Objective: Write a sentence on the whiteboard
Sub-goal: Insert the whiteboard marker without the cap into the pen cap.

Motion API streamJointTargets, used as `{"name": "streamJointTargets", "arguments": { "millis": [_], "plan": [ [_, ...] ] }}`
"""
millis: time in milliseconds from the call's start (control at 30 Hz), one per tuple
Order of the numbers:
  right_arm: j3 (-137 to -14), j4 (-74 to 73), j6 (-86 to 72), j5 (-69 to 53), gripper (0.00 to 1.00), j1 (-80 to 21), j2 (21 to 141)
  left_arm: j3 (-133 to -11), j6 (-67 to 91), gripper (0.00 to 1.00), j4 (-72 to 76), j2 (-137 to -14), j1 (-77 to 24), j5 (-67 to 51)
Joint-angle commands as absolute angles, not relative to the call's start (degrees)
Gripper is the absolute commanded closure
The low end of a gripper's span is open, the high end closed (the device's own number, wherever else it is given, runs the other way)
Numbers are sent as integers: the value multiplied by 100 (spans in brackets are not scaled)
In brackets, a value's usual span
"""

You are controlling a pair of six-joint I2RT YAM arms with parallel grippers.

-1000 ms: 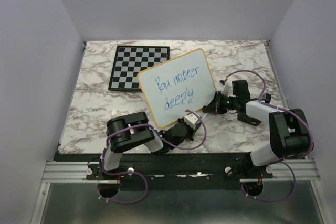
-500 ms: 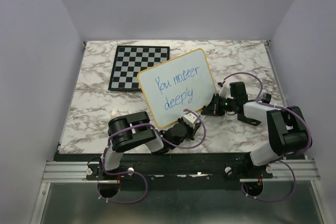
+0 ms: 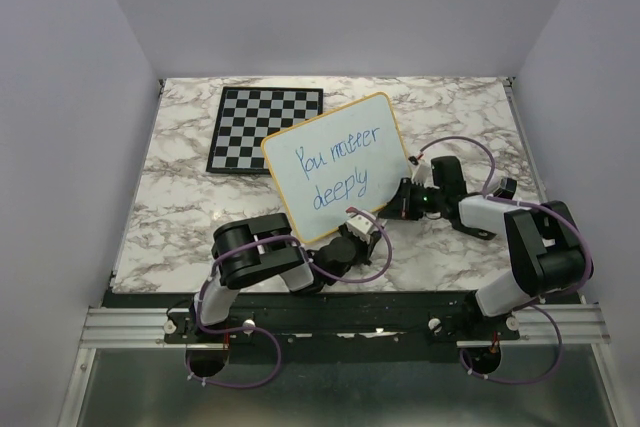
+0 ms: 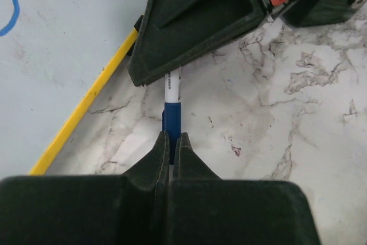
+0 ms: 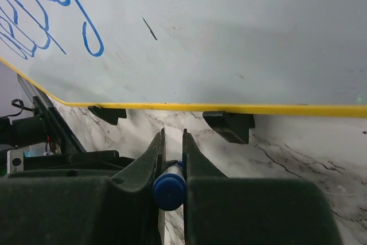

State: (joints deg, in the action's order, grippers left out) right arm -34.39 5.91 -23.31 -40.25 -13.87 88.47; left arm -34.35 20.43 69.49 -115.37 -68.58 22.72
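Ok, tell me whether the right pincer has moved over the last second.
Yes. The right pincer has slid left, nearer the lower right corner of the whiteboard, which has not shifted.

The top external camera sits high at the near side, looking down and forward over the whole marble table [image 3: 180, 197], the whiteboard [image 3: 338, 167] at frame centre. The left wrist camera looks along the left gripper [image 4: 171, 139] from just above the tabletop, very near, the board's yellow edge at its left; the right wrist camera looks low along the right gripper [image 5: 172, 136] at that board's lower edge, filling its upper half. All three share this edge and the marble beside it; both wrist views share the marker [image 4: 172, 110]
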Motion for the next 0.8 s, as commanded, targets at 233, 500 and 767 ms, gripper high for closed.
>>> {"name": "streamJointTargets", "arguments": {
  "millis": [233,500,767],
  "plan": [
    [-3234,158,-2171,-3955,99,-2214,9220,-3805,1934,100,6803,-11971,-6522,2435],
    [-3252,79,-1926,-3815,87,-2233,8467,-3631,1775,100,6847,-11743,-6486,1926],
    [-3208,-184,-1732,-3639,52,-2171,7700,-3200,1705,100,6530,-11277,-6679,1213]
  ]
}}
